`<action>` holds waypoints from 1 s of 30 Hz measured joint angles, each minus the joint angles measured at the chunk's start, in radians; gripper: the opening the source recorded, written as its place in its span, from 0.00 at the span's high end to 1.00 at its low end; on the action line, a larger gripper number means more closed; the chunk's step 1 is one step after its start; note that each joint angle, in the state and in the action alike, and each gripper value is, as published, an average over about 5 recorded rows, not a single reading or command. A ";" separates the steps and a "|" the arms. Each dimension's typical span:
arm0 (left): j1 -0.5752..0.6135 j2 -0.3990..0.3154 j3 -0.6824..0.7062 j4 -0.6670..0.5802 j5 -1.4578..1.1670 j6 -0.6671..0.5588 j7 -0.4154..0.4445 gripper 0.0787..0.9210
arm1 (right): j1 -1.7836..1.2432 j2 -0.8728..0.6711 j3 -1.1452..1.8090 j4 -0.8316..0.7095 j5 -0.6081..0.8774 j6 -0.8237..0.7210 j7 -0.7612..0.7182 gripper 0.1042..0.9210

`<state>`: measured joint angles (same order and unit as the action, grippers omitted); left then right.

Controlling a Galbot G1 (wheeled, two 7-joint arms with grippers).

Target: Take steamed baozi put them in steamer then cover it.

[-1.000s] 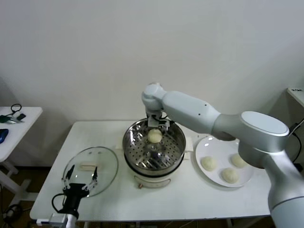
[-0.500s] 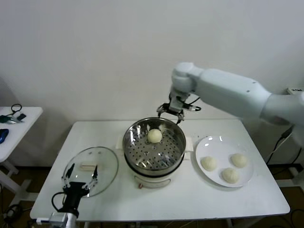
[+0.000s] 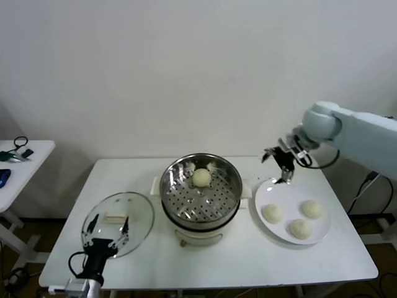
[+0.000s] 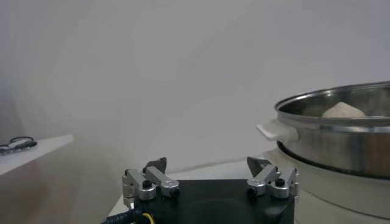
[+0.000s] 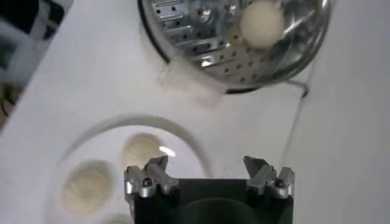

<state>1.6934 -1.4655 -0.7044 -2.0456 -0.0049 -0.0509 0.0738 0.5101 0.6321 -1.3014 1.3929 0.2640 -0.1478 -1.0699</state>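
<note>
One baozi (image 3: pixel 201 177) lies on the perforated tray inside the steel steamer (image 3: pixel 177 198) at the table's middle; it also shows in the right wrist view (image 5: pixel 262 23) and the left wrist view (image 4: pixel 344 110). Three baozi (image 3: pixel 272 213) (image 3: pixel 311 208) (image 3: pixel 301 229) lie on the white plate (image 3: pixel 263 195) to the right. My right gripper (image 3: pixel 280 160) is open and empty, in the air above the plate's far left rim. My left gripper (image 3: pixel 107 233) is open and empty, in the air at the table's front left, over the glass lid (image 3: pixel 133 211).
The glass lid with its cream handle (image 3: pixel 114 218) lies flat at the front left. A small side table (image 3: pixel 25 155) with dark items stands at the far left. The wall is close behind the table.
My right gripper moved away from the baozi in the steamer, rose, and swung right to above the plate's far rim. The left arm has not moved.
</note>
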 measured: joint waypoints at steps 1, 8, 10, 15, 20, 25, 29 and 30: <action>0.001 0.000 -0.001 0.000 0.000 0.000 0.000 0.12 | -0.027 -0.005 0.016 -0.006 -0.002 -0.010 -0.002 0.12; 0.005 0.000 -0.006 0.005 0.000 -0.001 -0.001 0.12 | -0.202 -0.004 0.128 -0.081 -0.040 -0.047 -0.016 0.12; 0.004 0.000 -0.007 0.007 0.000 0.000 -0.001 0.12 | -0.241 0.006 0.156 -0.108 -0.054 -0.051 -0.019 0.12; 0.004 -0.001 -0.008 0.015 0.001 -0.001 -0.002 0.12 | -0.320 0.037 0.212 -0.174 -0.089 -0.053 -0.025 0.12; 0.004 0.001 -0.009 0.023 0.001 -0.003 -0.002 0.12 | -0.375 0.077 0.251 -0.236 -0.121 -0.048 -0.029 0.12; 0.000 0.001 -0.009 0.027 0.002 -0.002 -0.002 0.12 | -0.408 0.118 0.279 -0.293 -0.141 -0.038 -0.034 0.12; -0.002 0.000 -0.008 0.033 0.004 -0.002 -0.002 0.12 | -0.425 0.149 0.292 -0.328 -0.148 -0.032 -0.038 0.12; -0.002 -0.001 -0.008 0.034 0.005 -0.002 -0.002 0.12 | -0.428 0.156 0.294 -0.335 -0.150 -0.031 -0.040 0.12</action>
<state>1.6919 -1.4662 -0.7125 -2.0112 -0.0001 -0.0531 0.0722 0.0825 0.7877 -1.0078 1.0584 0.1145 -0.1785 -1.1096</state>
